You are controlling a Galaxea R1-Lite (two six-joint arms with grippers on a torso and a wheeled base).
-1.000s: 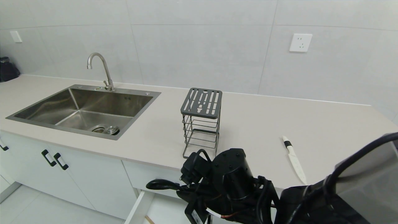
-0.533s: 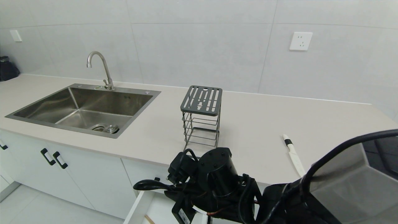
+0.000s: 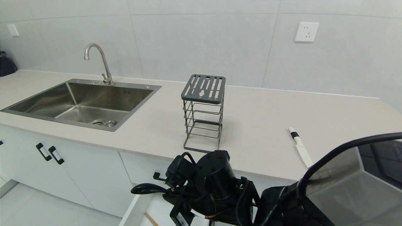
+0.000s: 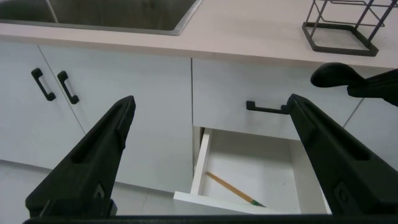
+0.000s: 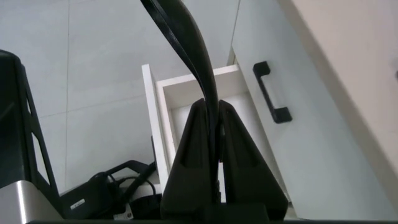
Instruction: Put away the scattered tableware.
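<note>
The head camera has been tipped over the last second, so the shift of the rack [image 3: 203, 113] within the picture is the camera's doing. Measured against that rack, though, the right arm has been carried off toward 7 o'clock, and the black spoon [image 3: 145, 188] has been taken along with it. The spoon is now held out past the worktop's [image 3: 260, 125] front edge, over the cabinet fronts.

The right gripper [image 5: 213, 109] is seen from its own wrist. Its jaws are clamped tight on the spoon's long black handle, which is run up and away between them.

The left gripper [image 4: 211, 99] is held low in front of the cabinets, jaws spread wide and nothing caught between them. Beyond it an open white drawer [image 4: 200, 163] is seen under the worktop. A single wooden chopstick [image 4: 233, 186] is laid slantwise on the drawer's floor.

Up on the worktop, the white knife [image 3: 300, 147] with a black band at its handle is lying flat. It is at 4 o'clock of the rack and well apart from it. The rack is standing upright with its slotted top plate level.

The steel sink [image 3: 37, 108] is set into the worktop at 9 o'clock of the rack, and the tap [image 3: 98, 61] rises behind it. A wall socket [image 3: 306, 31] is mounted at 2 o'clock.
</note>
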